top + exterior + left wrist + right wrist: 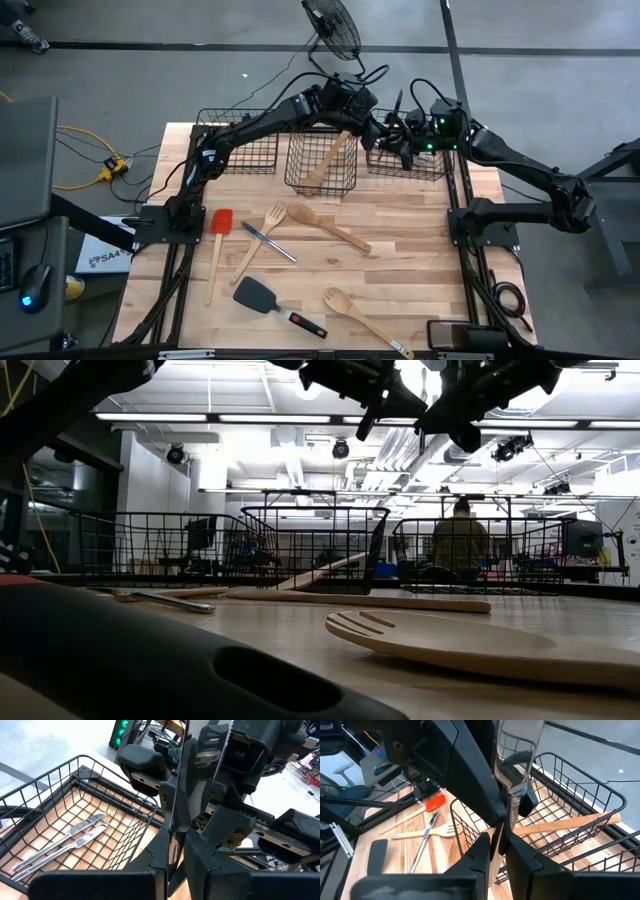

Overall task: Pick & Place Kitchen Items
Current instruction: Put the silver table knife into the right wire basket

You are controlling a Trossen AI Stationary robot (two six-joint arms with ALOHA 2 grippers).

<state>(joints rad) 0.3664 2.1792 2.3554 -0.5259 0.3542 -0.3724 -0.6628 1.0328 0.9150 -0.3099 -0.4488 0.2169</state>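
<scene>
My left gripper (pixel 375 125) and right gripper (pixel 402 140) meet high above the gap between the middle basket (pixel 322 160) and the right basket (pixel 410 165). Both are shut on one silver metal utensil (pixel 200 775), a flat shiny strip between them. A wooden spoon (pixel 328 158) leans on the middle basket's rim. Two silver cutlery pieces (pixel 65 842) lie in the right basket. On the table lie a red-headed spatula (pixel 220 225), a wooden fork (pixel 265 232), a silver knife (pixel 268 243), two wooden spoons (pixel 328 227) (pixel 365 318) and a black turner (pixel 265 296). My left gripper (pixel 177 835) pinches one end of the silver utensil (pixel 179 815) between its two fingers, which lie along the strip. The utensil is lifted clear, high over the baskets. My right gripper (pixel 501 842) pinches the utensil's other end (pixel 510 812) between its two fingers, coming at it from the opposite side.
The left basket (pixel 240 140) stands at the table's far left. A fan (pixel 332 28) and cables sit beyond the far edge. A person (pixel 460 540) sits in the room behind the table. Bare wood shows at the table's right, in front of the right basket.
</scene>
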